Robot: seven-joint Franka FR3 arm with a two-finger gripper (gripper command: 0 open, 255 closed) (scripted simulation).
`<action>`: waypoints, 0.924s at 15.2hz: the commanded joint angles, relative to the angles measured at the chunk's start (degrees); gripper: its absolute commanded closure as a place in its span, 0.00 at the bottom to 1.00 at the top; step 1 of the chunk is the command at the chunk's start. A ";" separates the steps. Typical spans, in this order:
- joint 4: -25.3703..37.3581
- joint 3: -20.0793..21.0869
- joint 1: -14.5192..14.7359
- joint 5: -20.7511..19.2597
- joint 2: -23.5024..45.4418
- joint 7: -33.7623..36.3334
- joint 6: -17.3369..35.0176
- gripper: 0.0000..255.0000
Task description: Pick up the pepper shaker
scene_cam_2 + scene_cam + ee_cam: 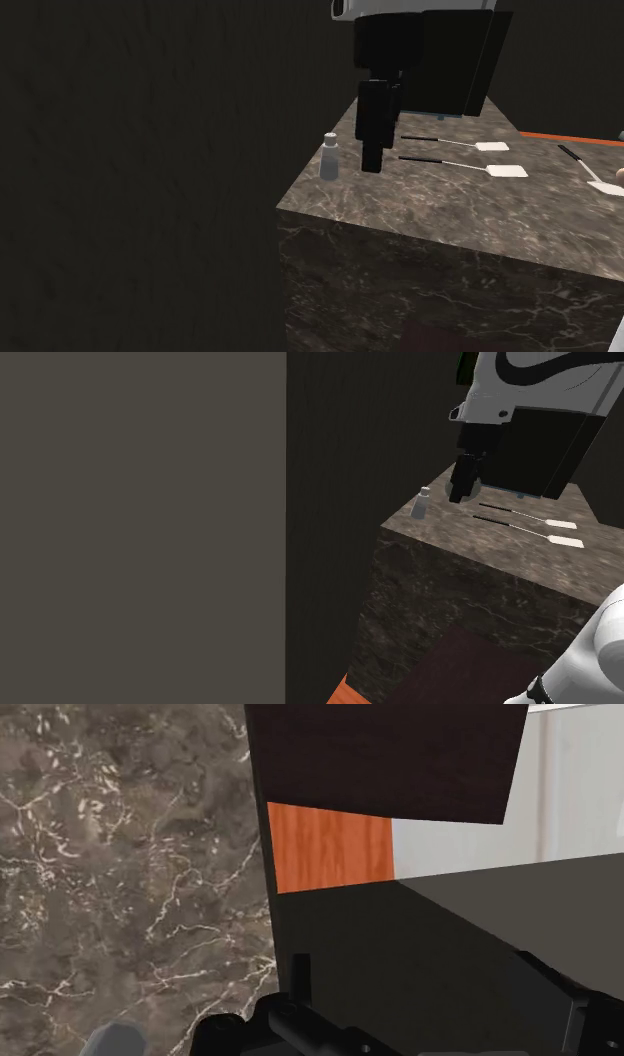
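Pepper shaker (329,158): pale grey, upright, placed near the edge of the dark marbled counter (450,225), beside the dark wall (150,150). Gripper (372,162) is held pointing down just beside it, on the second exterior view's right, not touching. Fingers are seen spread apart in the wrist view, nothing clasped. White-bladed utensils (507,171) are laid flat further along the counter.

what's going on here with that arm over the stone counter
The robot arm's black claw hangs low over the marbled counter, just beside a small grey shaker that stands upright near the counter's edge. The shaker is not yet lifted. Three white-headed spatulas lie on the counter past the claw.
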 commanded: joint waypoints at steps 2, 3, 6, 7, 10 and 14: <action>2.03 -2.88 -0.62 -0.88 4.62 -3.48 3.70 0.00; 2.97 -3.76 -0.75 -0.98 6.24 -4.55 4.72 0.00; 6.23 -6.35 -1.10 -0.83 11.33 -7.85 7.51 0.00; 7.45 -7.20 -1.19 -0.64 13.09 -8.97 8.35 0.00; 11.55 -9.63 -1.50 0.45 18.59 -12.44 10.53 0.00; 18.07 -12.62 -2.08 3.04 26.40 -17.28 12.56 0.00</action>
